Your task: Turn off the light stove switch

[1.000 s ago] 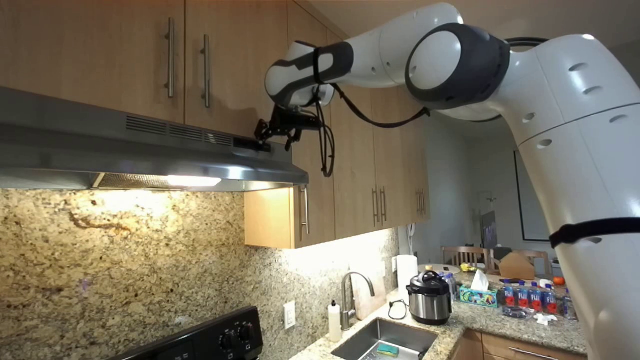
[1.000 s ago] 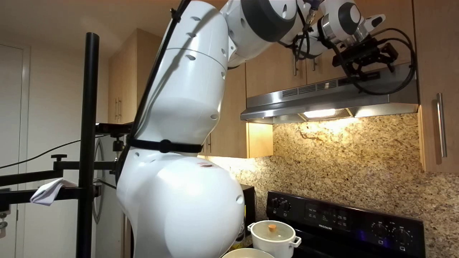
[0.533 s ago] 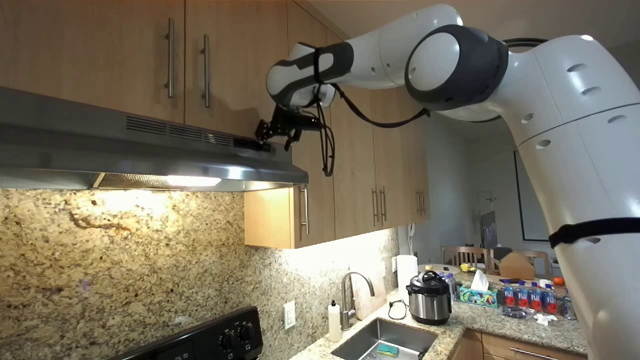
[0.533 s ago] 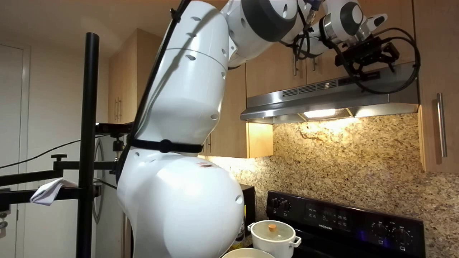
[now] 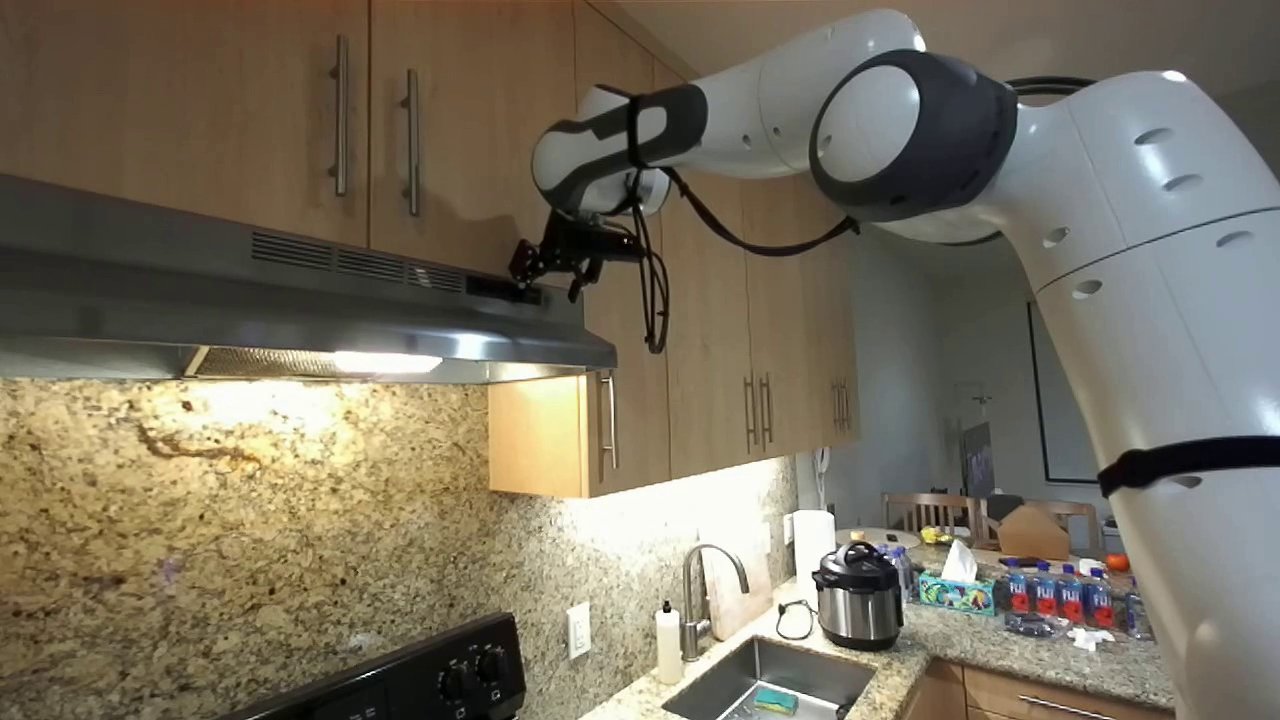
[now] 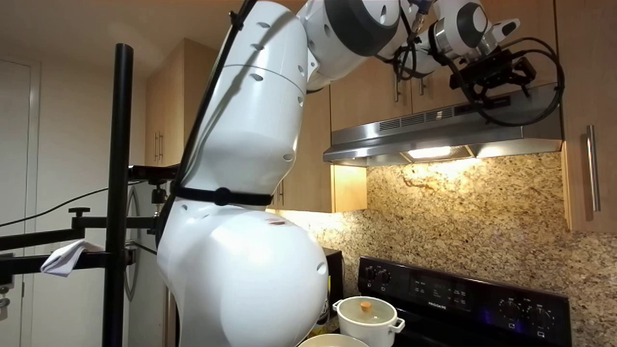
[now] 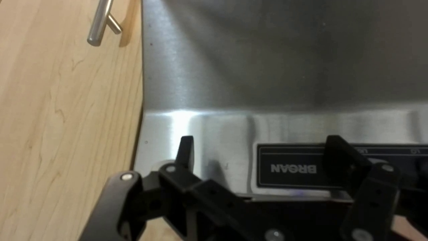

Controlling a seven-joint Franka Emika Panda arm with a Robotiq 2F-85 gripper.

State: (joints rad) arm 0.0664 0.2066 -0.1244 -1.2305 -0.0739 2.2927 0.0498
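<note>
- The black two-fingered gripper (image 7: 260, 145) stood wide, holding nothing, one fingertip (image 7: 337, 150) before the flat black control strip (image 7: 297, 180) of the long grey steel range hood (image 5: 300, 302), presumably to press its switch
- Both exterior views, unlike the wrist view, showed the warm yellowish-white lamp (image 5: 388, 362) lit beneath the hood
- Only the wrist view showed inverted pale BROAN lettering (image 7: 293, 168); contact could not be told

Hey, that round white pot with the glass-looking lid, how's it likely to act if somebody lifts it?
The round white pot is probably stiff and fairly heavy, given its solid-looking body and two white side handles. Its glass-looking lid, seemingly just resting there, may slide off if tilted.
</note>
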